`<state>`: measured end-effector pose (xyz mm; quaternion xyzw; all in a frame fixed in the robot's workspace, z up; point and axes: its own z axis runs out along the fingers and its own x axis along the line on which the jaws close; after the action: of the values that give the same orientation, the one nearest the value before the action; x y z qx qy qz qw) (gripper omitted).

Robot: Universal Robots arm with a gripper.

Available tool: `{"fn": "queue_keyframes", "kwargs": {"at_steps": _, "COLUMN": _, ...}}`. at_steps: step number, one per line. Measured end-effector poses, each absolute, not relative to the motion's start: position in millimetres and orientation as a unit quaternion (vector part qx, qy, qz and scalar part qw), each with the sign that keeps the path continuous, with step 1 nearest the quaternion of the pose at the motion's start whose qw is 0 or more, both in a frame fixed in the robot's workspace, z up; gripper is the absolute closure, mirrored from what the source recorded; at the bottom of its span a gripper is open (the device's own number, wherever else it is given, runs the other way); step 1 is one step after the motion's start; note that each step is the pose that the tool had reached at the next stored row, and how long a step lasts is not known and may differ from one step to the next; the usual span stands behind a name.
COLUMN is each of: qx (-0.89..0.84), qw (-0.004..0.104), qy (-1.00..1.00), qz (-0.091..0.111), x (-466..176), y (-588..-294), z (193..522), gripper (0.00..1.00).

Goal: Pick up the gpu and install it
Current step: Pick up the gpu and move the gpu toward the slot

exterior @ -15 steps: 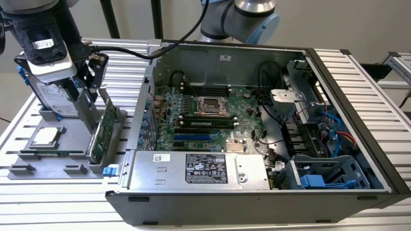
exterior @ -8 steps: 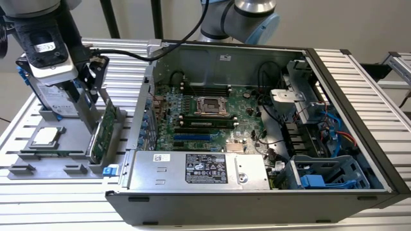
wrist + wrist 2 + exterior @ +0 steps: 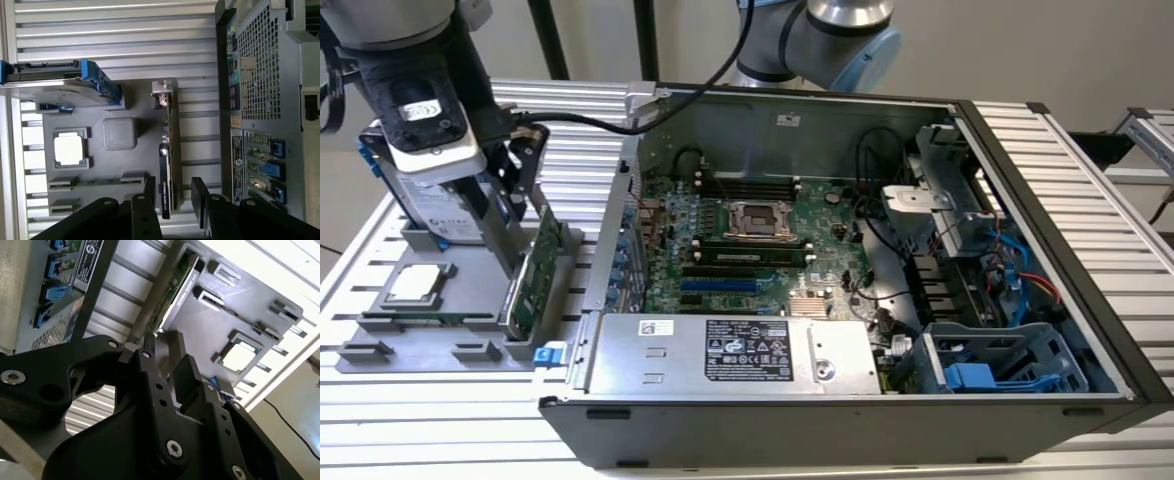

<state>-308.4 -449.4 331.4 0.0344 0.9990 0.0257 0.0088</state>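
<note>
Straddling the gpu [image 3: 167, 150] is where my gripper [image 3: 172, 187] stands: the jaws are open, one finger on each face of the card, with a gap showing on both sides in both wrist views, so I have hold of nothing. The card stands on edge in a slot of the grey fixture tray [image 3: 135, 160], with its silver bracket at the end away from my fingers. The tray lies just beside the open computer case [image 3: 854, 430], on the exterior view's left.

To grasp it well, I judge I should centre the card between my fingers [image 3: 187, 375] so both pads meet it together. One pad landing first would tip it in its slot. The pads belong on the flat cooler block rather than on bare board or the connector edge. The squeeze should be firm but gentle, as a thin board may flex. The processor chip [image 3: 68, 150] and the hard drive [image 3: 55, 85] with blue rails share the tray and are well clear of my fingers.

As for writing, a white sticker sits on the card's edge, and a large black label [image 3: 747, 350] lies on the power supply. More stickers line the case's rear panel. Their print is too small for me to make out.
</note>
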Motion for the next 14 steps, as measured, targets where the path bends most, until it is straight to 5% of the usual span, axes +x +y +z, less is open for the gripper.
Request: {"fn": "queue_keyframes", "kwargs": {"at_steps": 14, "qx": 0.039, "qw": 0.009, "qy": 0.999, "qz": 0.026, "x": -308.4, "y": -449.4, "z": 323.0, "gripper": 0.00}}
